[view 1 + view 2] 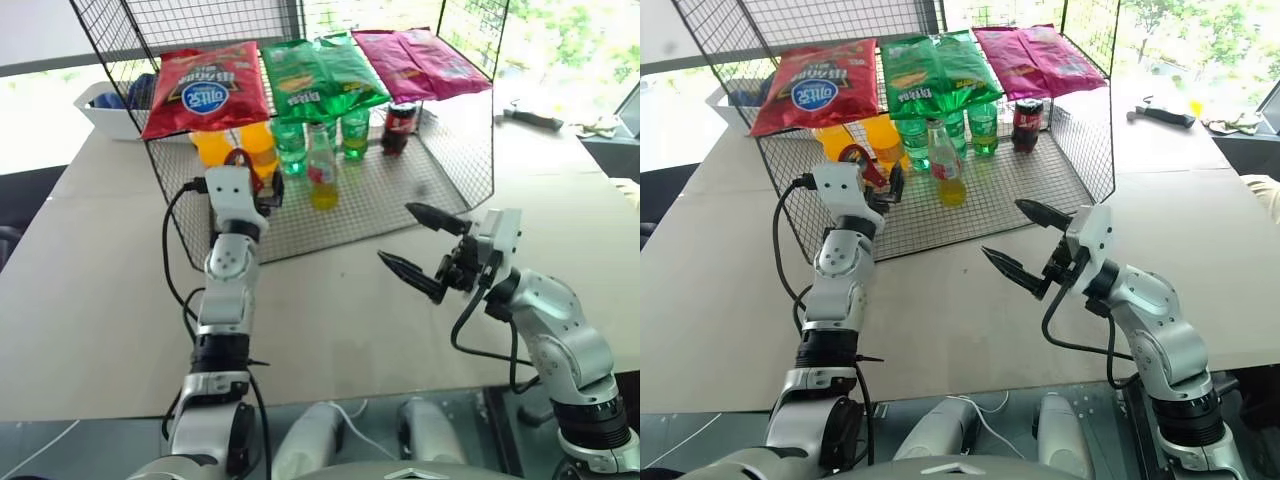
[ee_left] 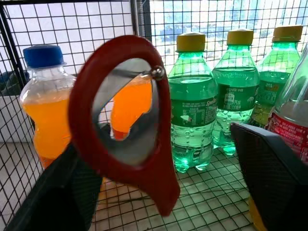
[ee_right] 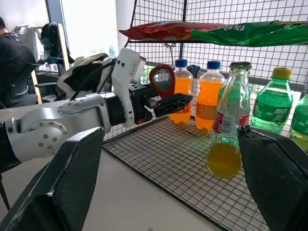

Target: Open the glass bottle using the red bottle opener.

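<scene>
The red bottle opener (image 2: 125, 120) is up off the rack floor, its oval ring up, in front of the orange bottles. My left gripper (image 1: 252, 178) is open around it: the opener leans on one finger (image 2: 57, 192), and a wide gap separates it from the other finger (image 2: 269, 168). The glass bottle (image 1: 322, 170), with yellow liquid, a red label and a metal cap, stands upright on the rack floor just right of that gripper. My right gripper (image 1: 396, 232) hovers open and empty over the table in front of the rack, pointing toward the bottle.
The black wire rack (image 1: 400, 190) has chip bags (image 1: 300, 75) on its upper shelf. Orange soda bottles (image 1: 258, 145), green bottles (image 1: 352, 130) and a dark bottle (image 1: 400, 128) stand at its back. A white bin (image 1: 105, 110) sits back left. A person (image 3: 14, 62) shows in the right wrist view.
</scene>
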{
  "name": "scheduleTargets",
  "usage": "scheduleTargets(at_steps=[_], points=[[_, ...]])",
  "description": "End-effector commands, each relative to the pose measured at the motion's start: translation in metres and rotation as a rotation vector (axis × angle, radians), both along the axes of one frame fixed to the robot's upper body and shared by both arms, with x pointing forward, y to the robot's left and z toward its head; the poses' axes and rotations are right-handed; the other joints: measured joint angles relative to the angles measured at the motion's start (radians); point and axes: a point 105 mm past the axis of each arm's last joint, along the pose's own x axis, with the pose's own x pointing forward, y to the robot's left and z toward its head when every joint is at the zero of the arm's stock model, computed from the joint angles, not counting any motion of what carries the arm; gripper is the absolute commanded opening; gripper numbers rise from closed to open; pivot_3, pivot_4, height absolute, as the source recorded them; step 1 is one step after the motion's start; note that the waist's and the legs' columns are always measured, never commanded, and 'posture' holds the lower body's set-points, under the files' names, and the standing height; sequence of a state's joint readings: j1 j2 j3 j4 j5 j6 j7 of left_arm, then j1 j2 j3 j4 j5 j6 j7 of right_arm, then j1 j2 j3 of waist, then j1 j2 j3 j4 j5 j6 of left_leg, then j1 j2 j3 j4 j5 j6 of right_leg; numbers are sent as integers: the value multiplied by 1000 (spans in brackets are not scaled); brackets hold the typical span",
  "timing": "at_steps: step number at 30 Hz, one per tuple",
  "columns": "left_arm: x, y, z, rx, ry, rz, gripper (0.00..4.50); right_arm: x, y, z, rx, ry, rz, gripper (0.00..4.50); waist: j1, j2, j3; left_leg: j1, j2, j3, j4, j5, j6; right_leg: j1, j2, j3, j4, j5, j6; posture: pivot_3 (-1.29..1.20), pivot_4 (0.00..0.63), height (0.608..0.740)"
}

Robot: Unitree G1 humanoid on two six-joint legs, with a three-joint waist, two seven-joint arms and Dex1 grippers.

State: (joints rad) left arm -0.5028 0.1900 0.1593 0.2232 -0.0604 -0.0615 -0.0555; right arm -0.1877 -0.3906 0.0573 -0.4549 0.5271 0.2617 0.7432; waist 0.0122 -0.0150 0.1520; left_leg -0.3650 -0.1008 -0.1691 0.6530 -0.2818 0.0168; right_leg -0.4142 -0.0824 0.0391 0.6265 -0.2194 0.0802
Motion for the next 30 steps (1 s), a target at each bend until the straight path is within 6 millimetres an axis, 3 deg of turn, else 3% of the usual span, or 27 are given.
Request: scheduleTargets(at_steps=[1, 5, 6, 11, 22, 28, 30], points=[[-1, 2, 20, -25, -95, 10, 2300, -5, 0, 12, 11, -55, 1, 4500, 0, 0, 0, 0, 0, 0, 0, 0, 0, 0, 0, 0, 0, 0, 0, 0, 150, 740], [-3, 1, 19, -47, -103, 3, 358, -5, -1, 11, 10, -54, -5, 4500, 0, 0, 0, 0, 0, 0, 0, 0, 0, 0, 1, 0, 1, 0, 0, 0, 150, 740], [-4, 2, 18, -52, -105, 2, 131, -5, -1, 11, 10, -54, -5, 4500, 0, 0, 0, 0, 0, 0, 0, 0, 0, 0, 0, 0, 1, 0, 0, 0, 150, 740], [-9, 0, 20, -180, -121, -63, 131, -5, -1, 11, 9, -55, -7, 4500, 1, 0, 0, 0, 0, 0, 0, 0, 0, 0, 0, 0, 1, 0, 0, 0, 150, 740], [-27, -19, 39, -621, -141, -434, 131, -4, 0, 7, 7, -52, -7, 4500, 0, 0, 0, 0, 0, 0, 1, 0, 0, 0, 1, 0, 1, 0, 0, 0, 150, 740], [-34, -39, 35, -685, -55, -587, 131, -3, 0, 8, 13, -49, -15, 4500, 1, 0, 0, 0, 0, 0, 1, 0, 0, 0, 1, 1, 1, 0, 0, 0, 150, 740], [-42, -53, 34, -725, -7, -710, 131, -1, 0, 5, 10, 8, -15, 4500, 1, 0, 0, 0, 0, 0, 1, 0, 0, 0, 1, 1, 1, 0, 0, 0, 150, 740]])
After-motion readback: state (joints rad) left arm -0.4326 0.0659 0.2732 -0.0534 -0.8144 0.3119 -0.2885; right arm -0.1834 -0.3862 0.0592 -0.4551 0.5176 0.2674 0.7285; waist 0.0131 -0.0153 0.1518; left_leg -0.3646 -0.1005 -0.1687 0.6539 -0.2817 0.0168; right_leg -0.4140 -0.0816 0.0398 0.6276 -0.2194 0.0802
